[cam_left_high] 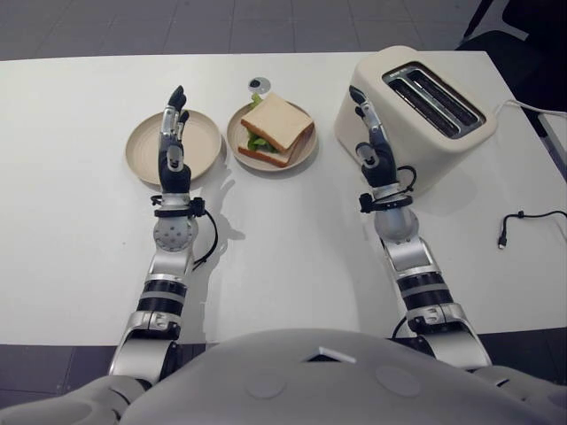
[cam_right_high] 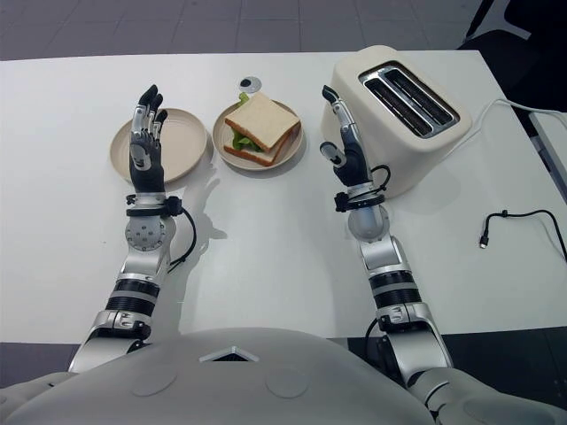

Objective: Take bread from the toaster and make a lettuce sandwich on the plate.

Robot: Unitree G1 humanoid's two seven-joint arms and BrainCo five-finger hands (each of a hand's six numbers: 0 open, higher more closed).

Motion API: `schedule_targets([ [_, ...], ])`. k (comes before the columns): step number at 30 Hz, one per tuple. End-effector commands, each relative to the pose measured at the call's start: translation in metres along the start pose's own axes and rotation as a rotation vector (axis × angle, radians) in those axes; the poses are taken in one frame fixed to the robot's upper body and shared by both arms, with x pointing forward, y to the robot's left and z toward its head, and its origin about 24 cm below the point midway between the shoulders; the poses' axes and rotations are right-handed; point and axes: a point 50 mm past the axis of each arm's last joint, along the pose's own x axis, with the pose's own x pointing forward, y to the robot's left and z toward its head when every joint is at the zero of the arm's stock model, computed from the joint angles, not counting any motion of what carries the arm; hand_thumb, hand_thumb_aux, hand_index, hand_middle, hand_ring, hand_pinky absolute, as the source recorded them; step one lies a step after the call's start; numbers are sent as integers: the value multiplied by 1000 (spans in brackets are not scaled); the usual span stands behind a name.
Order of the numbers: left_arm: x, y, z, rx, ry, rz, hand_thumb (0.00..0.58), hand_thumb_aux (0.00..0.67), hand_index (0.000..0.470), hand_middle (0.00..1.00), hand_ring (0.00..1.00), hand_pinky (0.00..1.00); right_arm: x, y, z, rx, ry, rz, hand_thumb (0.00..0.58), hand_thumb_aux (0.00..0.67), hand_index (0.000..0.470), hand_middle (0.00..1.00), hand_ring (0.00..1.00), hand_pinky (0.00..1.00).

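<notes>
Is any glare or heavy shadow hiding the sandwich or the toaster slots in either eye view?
Left eye view: the sandwich is evenly lit, unshadowed; a soft shadow lies on the table right of the left hand. Right eye view: the toaster has a mild sheen on its metal top, slots readable but dark inside; the right hand does not cover them.

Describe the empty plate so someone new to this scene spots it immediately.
Find the cream two-slot toaster on the robot's right of the white table. Moving left you pass a round beige plate carrying a white-bread lettuce sandwich, then a second round beige plate partly behind the robot's left hand. That second plate is the one: same as its neighbour, but bare.
</notes>
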Motion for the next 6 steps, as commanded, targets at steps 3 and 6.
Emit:
schedule_targets([
  [3, -3, -5, -14, 1, 84, 29, 0, 0, 0, 0, 0, 0, 7, 13, -3, 63, 7, -9, 0, 0, 0, 0, 0, 0],
  [6, -4, 2, -29, -11, 173, 128, 0, 0, 0, 0, 0, 0, 18, 17, -11, 141, 29, -61, 0, 0, 0, 0, 0, 0],
])
